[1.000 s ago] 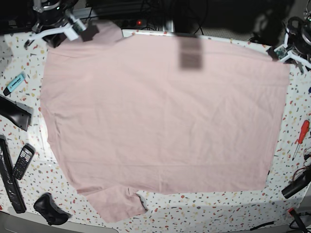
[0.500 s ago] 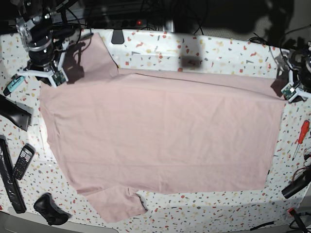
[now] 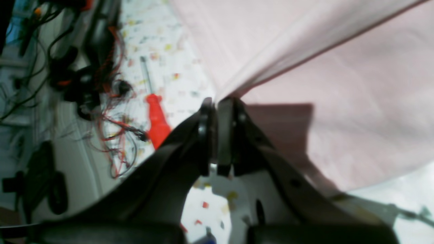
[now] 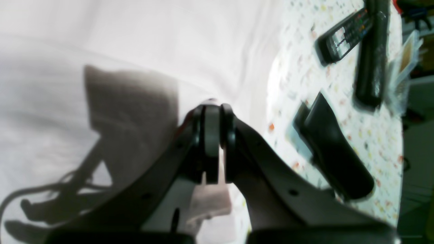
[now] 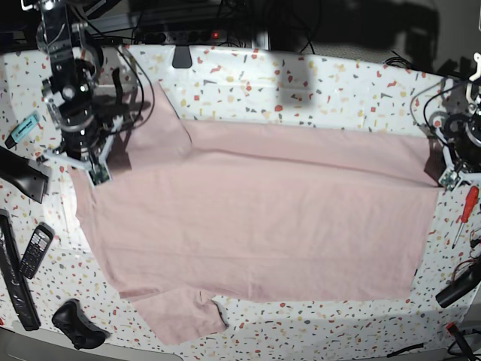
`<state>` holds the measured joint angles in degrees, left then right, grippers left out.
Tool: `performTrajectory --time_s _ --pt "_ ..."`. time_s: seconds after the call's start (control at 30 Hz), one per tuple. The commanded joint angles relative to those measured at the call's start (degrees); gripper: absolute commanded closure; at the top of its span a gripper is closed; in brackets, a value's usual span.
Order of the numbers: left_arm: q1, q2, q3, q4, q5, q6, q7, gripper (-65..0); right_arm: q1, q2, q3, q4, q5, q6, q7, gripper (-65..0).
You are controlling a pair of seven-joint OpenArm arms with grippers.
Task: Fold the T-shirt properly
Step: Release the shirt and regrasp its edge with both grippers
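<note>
Both hands were clamped on the T-shirt (image 5: pixel 255 210): the left hand (image 3: pixel 217 101) pinched its right edge, the right hand (image 4: pixel 212 101) its left edge (fabric folded over).

Both wrist views blurred; T-shirt (image 5: pixel 255 218) lettering hidden

T-shirt (image 5: pixel 255 218): plain pale pink, no print showing. Tabletop (image 5: pixel 338 79): white with red, yellow, grey terrazzo specks. Screwdriver (image 5: pixel 465 213): red handle. Marker (image 5: pixel 22 128): light blue. Remote (image 5: pixel 34 250): black, pale buttons. Both tools, left (image 3: pixel 217 105) and right (image 4: pixel 212 110): black, on white brackets.
</note>
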<state>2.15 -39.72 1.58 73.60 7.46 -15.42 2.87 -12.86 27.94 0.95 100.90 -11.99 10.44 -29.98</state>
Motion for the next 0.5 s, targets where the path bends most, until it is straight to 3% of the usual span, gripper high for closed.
performTrajectory --time_s 0.0,0.23,0.47 --pt "-1.8 -1.2 -0.7 -0.5 -0.1 0.7 -1.1 0.0 2.2 0.9 0.5 -0.4 -0.7 0.7 0.9 0.0" --pt "-7.9 -0.2 0.5 -7.9 -0.1 -1.8 -3.0 0.0 9.4 0.0 0.5 -8.8 3.7 4.3 1.5 0.0" --pt "-14.1 0.0 9.7 -14.6 0.0 -0.1 -2.9 0.0 13.0 -0.7 0.4 -13.6 3.3 6.0 1.4 0.0"
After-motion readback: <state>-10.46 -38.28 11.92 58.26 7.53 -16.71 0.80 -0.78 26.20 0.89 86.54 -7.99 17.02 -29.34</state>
